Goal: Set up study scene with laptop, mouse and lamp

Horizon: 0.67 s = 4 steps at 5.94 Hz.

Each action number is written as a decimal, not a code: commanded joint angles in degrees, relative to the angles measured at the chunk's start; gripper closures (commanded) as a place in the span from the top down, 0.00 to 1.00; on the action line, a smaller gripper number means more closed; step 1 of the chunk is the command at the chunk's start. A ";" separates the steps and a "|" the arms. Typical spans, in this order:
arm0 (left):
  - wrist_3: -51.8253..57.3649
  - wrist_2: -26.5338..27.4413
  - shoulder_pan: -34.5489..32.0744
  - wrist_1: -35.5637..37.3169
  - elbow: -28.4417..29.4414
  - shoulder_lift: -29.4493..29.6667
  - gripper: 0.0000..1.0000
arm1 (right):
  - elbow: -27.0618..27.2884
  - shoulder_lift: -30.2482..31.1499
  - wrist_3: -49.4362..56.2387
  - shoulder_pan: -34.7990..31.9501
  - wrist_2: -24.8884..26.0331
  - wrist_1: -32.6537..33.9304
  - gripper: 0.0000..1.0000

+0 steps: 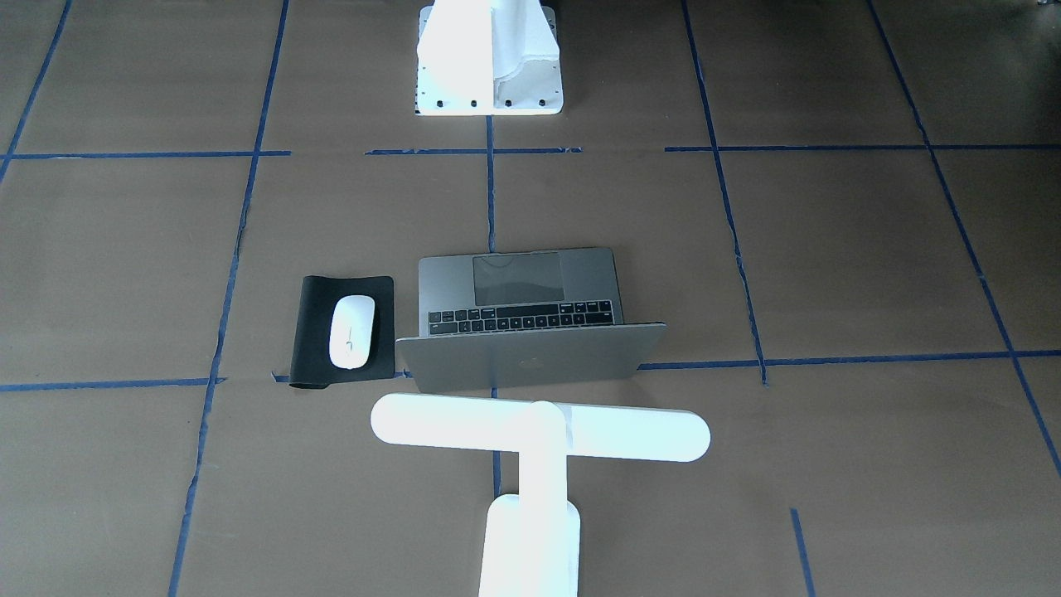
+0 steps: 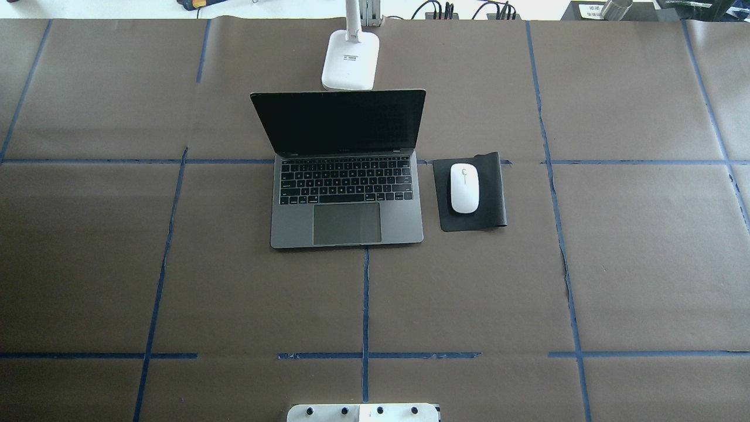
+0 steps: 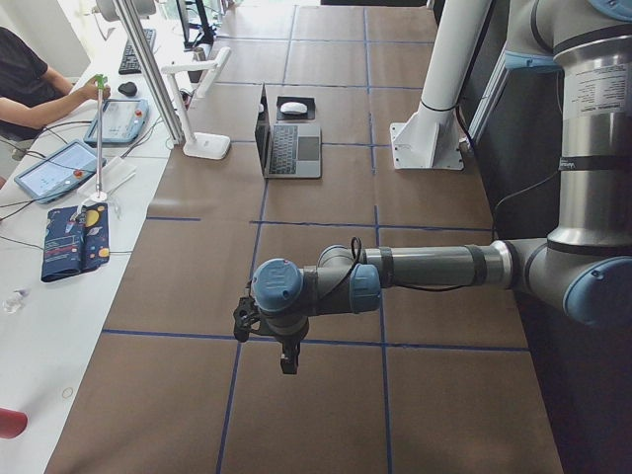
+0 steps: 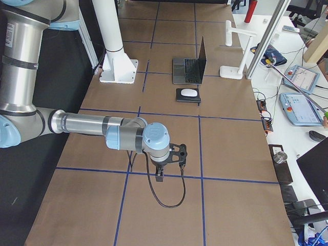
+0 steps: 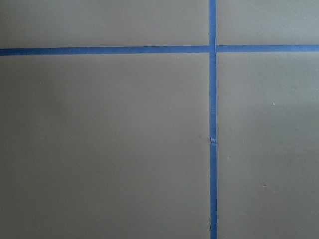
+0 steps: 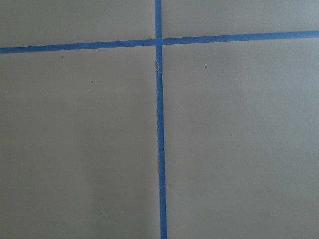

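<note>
Brown-papered desk (image 2: 117, 264): laptop (image 2: 347, 181) open centre, mouse (image 2: 464, 187) on black mat (image 2: 497, 193) beside it, lamp (image 2: 350, 58) behind lid. Setup looks complete. Left pincer (image 3: 286, 363) and right pincer (image 4: 159, 178) well apart from it, grip state cannot tell; likely nothing left to move.

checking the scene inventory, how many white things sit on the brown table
3: the mouse on the black mouse mat beside the laptop; the lamp behind the laptop's screen; the bolted pedestal at the robot's edge. Nothing seems hidden.
</note>
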State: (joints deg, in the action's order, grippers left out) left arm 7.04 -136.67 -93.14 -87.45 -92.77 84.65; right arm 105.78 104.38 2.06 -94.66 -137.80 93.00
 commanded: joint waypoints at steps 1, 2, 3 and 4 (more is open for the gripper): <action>-0.09 0.00 0.06 0.00 -0.13 0.08 1.00 | 3.30 -0.06 0.31 0.00 0.43 5.44 1.00; -0.09 0.00 0.06 0.00 -0.40 0.08 1.00 | 2.60 -0.14 0.66 0.00 0.34 5.35 1.00; -0.09 0.00 0.06 0.00 -0.40 0.08 1.00 | 0.85 -0.23 0.75 0.00 0.43 5.00 1.00; -0.09 0.00 0.06 0.00 -0.49 0.08 1.00 | -1.43 -0.23 0.58 0.00 0.43 0.91 1.00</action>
State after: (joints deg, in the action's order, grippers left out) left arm 6.95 -136.67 -93.08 -87.45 -93.17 84.72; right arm 106.39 104.18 2.71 -94.66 -137.39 96.84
